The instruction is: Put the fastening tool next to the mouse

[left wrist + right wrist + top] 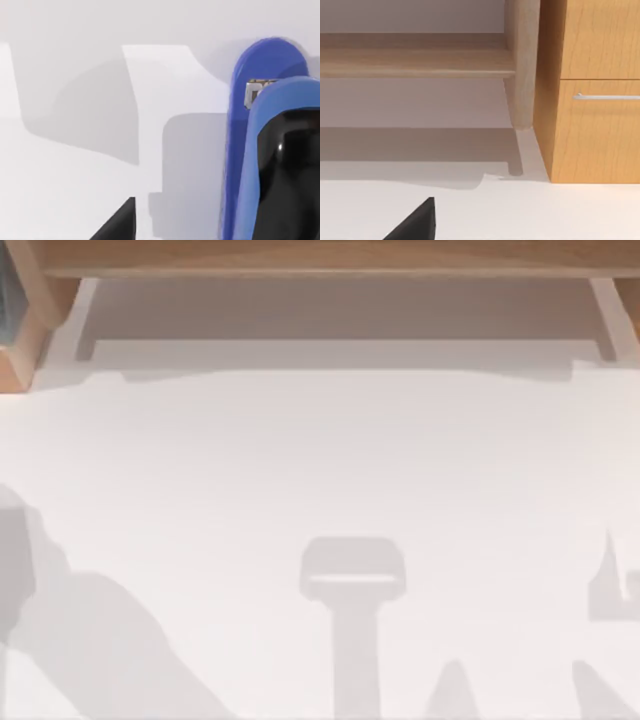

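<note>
My left wrist camera sits low over the white table, looking along the narrow blue stapler with its glossy black rounded end – it lies flat on the tabletop, close up beside the camera, a small pale metal mark near its far blue tip. One dark fingertip of my left gripper juts in beside it, apart from the stapler; how wide the jaws stand I cannot tell. My right wrist camera faces a light wooden shelf, its round post and an orange-brown wooden drawer cabinet with a slim metal handle – one dark fingertip at the edge. From above, grey shadows fall across the pale tabletop below the wooden shelf.
</note>
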